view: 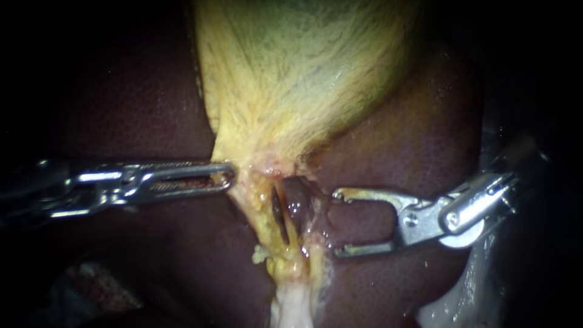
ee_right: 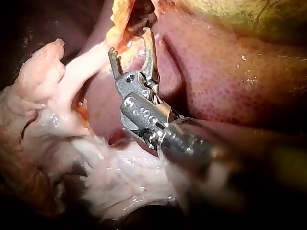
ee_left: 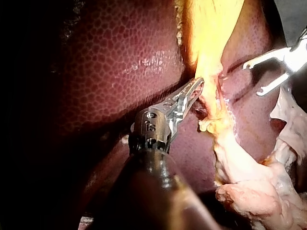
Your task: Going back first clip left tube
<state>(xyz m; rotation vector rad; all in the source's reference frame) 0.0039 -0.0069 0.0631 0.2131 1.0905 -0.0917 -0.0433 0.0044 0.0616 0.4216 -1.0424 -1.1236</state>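
Cannot follow left instrument [view: 229, 176] shaft past blurred left edge; lose gallbladder [view: 303, 73] at top edge, right instrument [view: 337, 222] shaft at right.

The liver [ee_left: 120, 62] is dark maroon, with a fine honeycomb pattern of paler lines and wet white glints across it. The gallbladder [view: 303, 61] is straw yellow, greenish-grey toward its wide end, and streaked with thin pale fibres that run down to its narrow end. A small red spot [view: 273, 163] sits there. Below it hang lumpy butter-yellow strands [view: 267, 243], fading into pinkish-white, glossy tissue [view: 291, 307]. The left tool [view: 228, 177] is bright silver metal with a fine ribbed pattern along its length, and its shaft is dark. The right tool [view: 337, 223] is plain polished silver.
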